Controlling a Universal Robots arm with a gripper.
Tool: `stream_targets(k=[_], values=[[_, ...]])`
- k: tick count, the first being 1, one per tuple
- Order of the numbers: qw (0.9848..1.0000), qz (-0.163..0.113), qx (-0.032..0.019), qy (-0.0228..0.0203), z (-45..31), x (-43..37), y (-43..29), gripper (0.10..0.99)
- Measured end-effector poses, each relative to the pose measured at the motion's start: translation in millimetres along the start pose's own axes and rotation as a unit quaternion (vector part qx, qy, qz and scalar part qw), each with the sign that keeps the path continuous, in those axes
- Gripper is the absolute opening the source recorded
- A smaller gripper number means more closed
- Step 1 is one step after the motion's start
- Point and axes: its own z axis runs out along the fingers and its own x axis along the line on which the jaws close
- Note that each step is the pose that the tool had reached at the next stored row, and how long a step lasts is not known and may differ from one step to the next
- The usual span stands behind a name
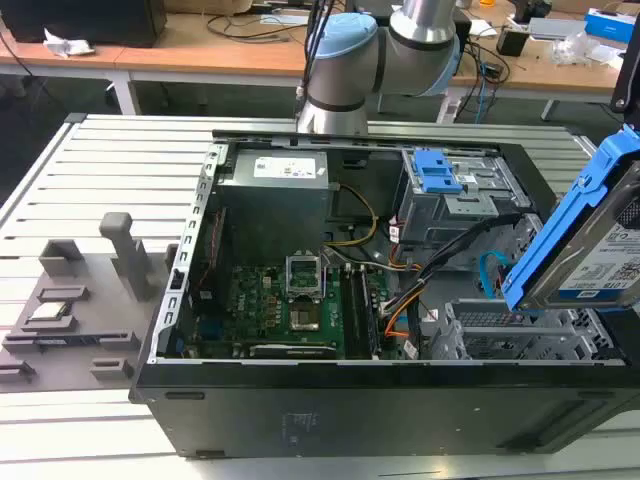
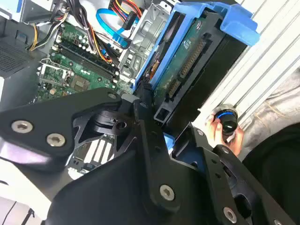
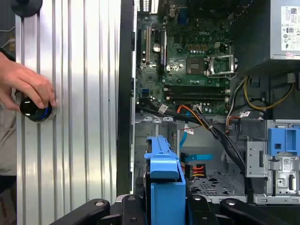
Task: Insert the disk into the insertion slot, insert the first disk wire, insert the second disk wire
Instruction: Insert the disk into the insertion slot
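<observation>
While the pincer is clamped on the disk, the disk hangs tilted at the exterior view's right edge. It is above the open case and not yet in the slot, the perforated silver cage at that view's lower right. In the second wrist view one black finger presses on the blue carrier's edge.

Doing the insertion well seems to turn on angle and clearance. The disk looks steeply canted against the slot's mouth, so it probably needs levelling until the carrier's long sides run parallel with the bay walls. A crooked entry could jam the blue frame on the sheet metal. The black cables and a blue cable drape just beside the slot and could snag or get pinched. The connector edge likely has to end up facing those wires. Just behind the slot stands a bigger cage with blue latches, which is not the target.

The case lies on its side on a slatted metal bench, board exposed. A grey fixture sits at the exterior view's left. In the first wrist view a person's hand rests on a round black knob on the bench, well apart from the case. Wooden desks with loose clutter fill the upper part of the exterior view
</observation>
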Motion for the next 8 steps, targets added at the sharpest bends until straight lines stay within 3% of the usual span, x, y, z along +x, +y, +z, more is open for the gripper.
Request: stream_targets(k=[8], values=[[1.0, 0.0, 0.0, 0.0, 14.6, -4.0, 6.6, 0.365]])
